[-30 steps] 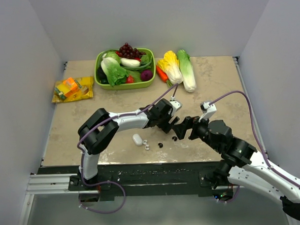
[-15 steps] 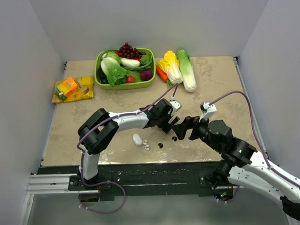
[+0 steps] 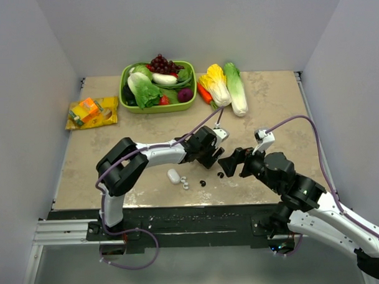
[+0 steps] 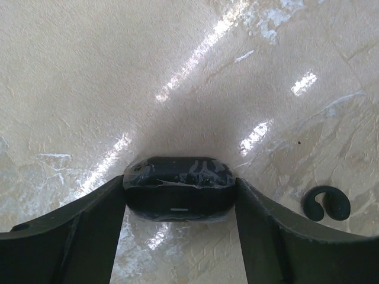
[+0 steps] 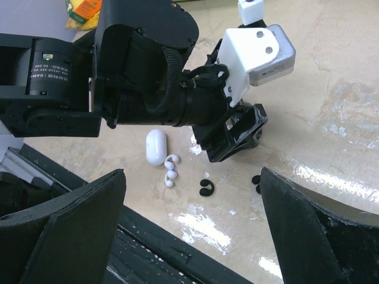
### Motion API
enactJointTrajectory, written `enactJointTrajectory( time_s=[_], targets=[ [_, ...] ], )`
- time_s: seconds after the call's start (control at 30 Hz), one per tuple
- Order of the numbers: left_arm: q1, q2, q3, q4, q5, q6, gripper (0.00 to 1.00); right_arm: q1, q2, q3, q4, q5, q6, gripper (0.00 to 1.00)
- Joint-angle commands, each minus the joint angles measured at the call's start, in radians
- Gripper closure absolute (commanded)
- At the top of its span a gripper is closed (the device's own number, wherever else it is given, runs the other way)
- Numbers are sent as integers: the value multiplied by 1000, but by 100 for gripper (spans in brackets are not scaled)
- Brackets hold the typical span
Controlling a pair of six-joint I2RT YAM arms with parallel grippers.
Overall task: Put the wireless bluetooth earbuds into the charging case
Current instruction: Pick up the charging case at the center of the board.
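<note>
- The left gripper (image 4: 179, 188) is clenched on the black charging case (image 4: 177, 176). Both fingers bear against its ends, and the case rests on the table (image 4: 89, 71).
- The right gripper (image 5: 192, 174) is released, with its jaws spread wide and nothing between them. It hovers close to the left gripper.
- One black earbud (image 5: 206, 187) and a second black earbud (image 5: 256, 182) lie on the table near the held case. The white earbuds (image 5: 170, 171) lie clustered just beside the white charging case (image 5: 156, 146).
- Hazard: the lid of the held case appears closed, so no bud can seat until it opens. Prying at the lid may pop the smooth case out of the grip.
- Hazard: the two grippers work close together. A misjudged approach may cause the fingers to collide or sweep a nearby bud away.
- Hazard: the buds are tiny and curved. An off-centre pinch may flick one across the table.
</note>
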Motion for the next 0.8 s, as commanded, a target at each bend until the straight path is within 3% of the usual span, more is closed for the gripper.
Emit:
enactJointTrajectory(
  time_s=[0.0, 0.03, 0.07, 0.1, 0.3, 0.37, 0.5, 0.6, 0.77],
  targets=[
    [-7, -67, -75, 25, -22, 1, 64, 1, -8, 9, 23, 17, 17, 2],
    [-5, -85, -90, 53, -51, -5, 77, -1, -1, 16, 24, 29, 17, 2],
    [-5, -108, -113, 88, -65, -9, 83, 1, 4, 36, 26, 36, 17, 2],
    [-5, -157, -160, 175, -80, -14, 100, 1, 7, 46, 27, 49, 16, 2],
    [-5, -389, -398, 516, -194, -28, 100, 1, 21, 132, 38, 182, 13, 2],
    [-5, -505, -499, 657, -140, 7, 100, -1, 27, 142, 55, 201, -6, 2],
    [-5, -674, -853, 1210, -56, 26, 100, 1, 86, 170, 46, 196, -41, 2],
    [-5, -741, -1002, 1453, 12, 33, 100, 1, 174, 213, 20, 147, -87, 3],
    [-7, -788, -1098, 1632, 133, 47, 100, 3, 269, 266, 17, 1, -162, 5]
  ],
)
